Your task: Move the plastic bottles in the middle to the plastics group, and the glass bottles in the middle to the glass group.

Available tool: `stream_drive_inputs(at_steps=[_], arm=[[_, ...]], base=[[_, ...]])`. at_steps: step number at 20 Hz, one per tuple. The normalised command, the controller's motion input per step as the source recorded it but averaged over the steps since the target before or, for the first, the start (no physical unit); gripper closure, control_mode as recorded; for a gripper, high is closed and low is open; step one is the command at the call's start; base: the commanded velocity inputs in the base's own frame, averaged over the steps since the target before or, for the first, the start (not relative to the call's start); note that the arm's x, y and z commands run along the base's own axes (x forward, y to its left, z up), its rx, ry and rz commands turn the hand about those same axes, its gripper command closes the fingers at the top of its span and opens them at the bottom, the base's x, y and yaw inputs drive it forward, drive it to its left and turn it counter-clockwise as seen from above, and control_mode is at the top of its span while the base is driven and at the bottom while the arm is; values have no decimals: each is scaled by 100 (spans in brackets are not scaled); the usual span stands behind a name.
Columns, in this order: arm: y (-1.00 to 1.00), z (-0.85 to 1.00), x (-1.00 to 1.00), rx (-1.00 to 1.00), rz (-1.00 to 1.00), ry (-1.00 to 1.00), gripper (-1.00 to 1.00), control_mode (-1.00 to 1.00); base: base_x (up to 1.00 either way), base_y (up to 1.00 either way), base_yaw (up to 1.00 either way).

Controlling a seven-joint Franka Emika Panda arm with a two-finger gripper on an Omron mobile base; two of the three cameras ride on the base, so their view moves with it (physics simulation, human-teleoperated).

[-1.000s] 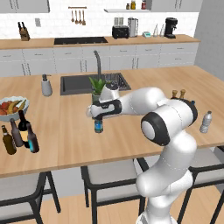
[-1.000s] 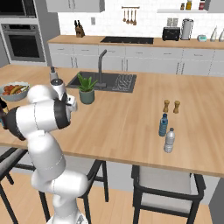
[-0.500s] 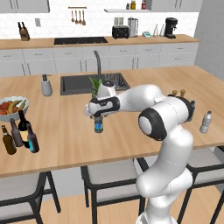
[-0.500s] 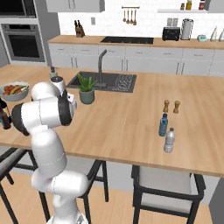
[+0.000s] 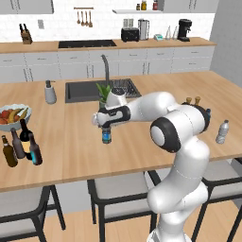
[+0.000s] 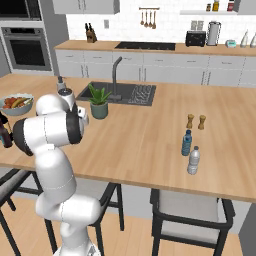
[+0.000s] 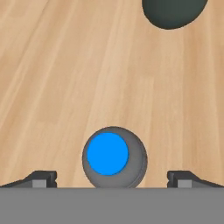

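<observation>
**Open gripper poised over a small water bottle on the kitchen island**

A small dark grey water bottle [image 5: 106,135] with a blue label band is seen standing upright near the middle of a long wooden counter [image 5: 142,146], just in front of a potted plant [image 5: 103,93] and a dark sink [image 5: 94,90]. In the hand view the bottle [image 7: 114,157] is looked down on from directly above: a round grey body with a bright blue cap at its centre. The gripper [image 5: 107,124] is held right above the cap, its two dark fingertips [image 7: 40,178] spread wide on either side, with nothing pinched between them.

The step in hand is judged to be the pickup of this plastic bottle. A straight descent is called for next, so that the smooth, rounded body is straddled before the fingers are closed.

The plastics group, a blue-tinted bottle [image 6: 186,142] and a clear pale-capped bottle [image 6: 193,160], is seen well apart at the counter's other side, near two small brown shakers [image 6: 196,121]. Dark glass bottles [image 5: 21,146] are clustered beside a fruit bowl [image 5: 12,116].
</observation>
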Motion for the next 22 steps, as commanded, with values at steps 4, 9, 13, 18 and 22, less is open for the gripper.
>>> stream_drive_inputs(at_steps=[4,9,13,18,22], arm=[[0,-19,2,0,0,-1,-100,-100],[0,-11,5,0,0,0,-100,-100],[0,0,6,0,0,0,-100,-100],[0,0,0,0,0,-1,-100,-100],[0,0,7,0,0,-6,-100,-100]], base=[[0,0,0],[0,0,0],[0,0,0],[0,0,0],[0,0,0]])
